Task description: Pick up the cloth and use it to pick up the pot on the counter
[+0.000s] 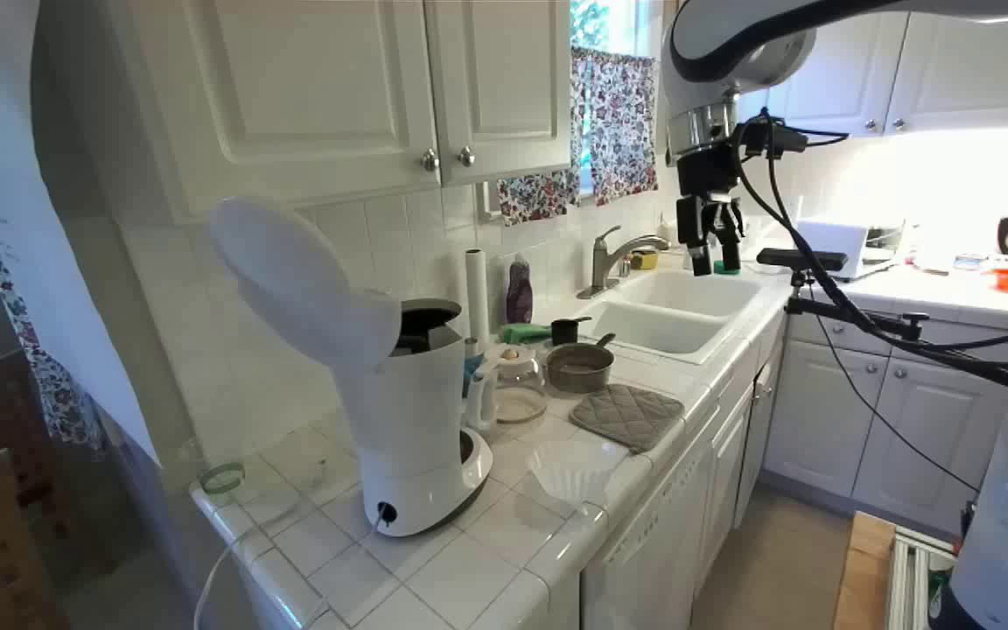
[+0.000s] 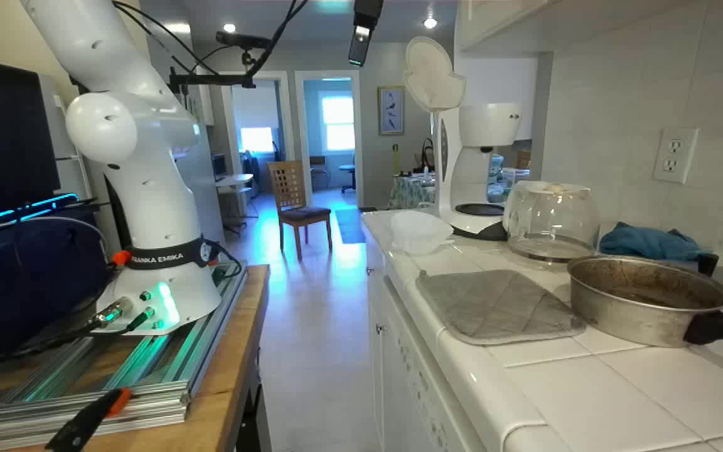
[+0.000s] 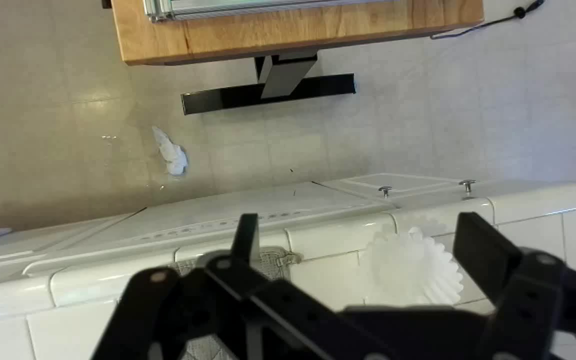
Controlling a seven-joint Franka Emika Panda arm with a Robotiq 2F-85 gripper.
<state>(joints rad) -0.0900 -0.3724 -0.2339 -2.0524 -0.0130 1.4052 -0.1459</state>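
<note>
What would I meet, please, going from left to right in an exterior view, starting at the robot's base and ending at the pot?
The robot's base → the wooden chair → the framed picture → the grey quilted cloth → the pot.

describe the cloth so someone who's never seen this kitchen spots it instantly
Start at the white tiled counter, then find the dark-handled metal pot. Beside it, near the counter's front edge, lies the cloth: flat, grey and quilted, unlike the crumpled blue fabric.
</note>
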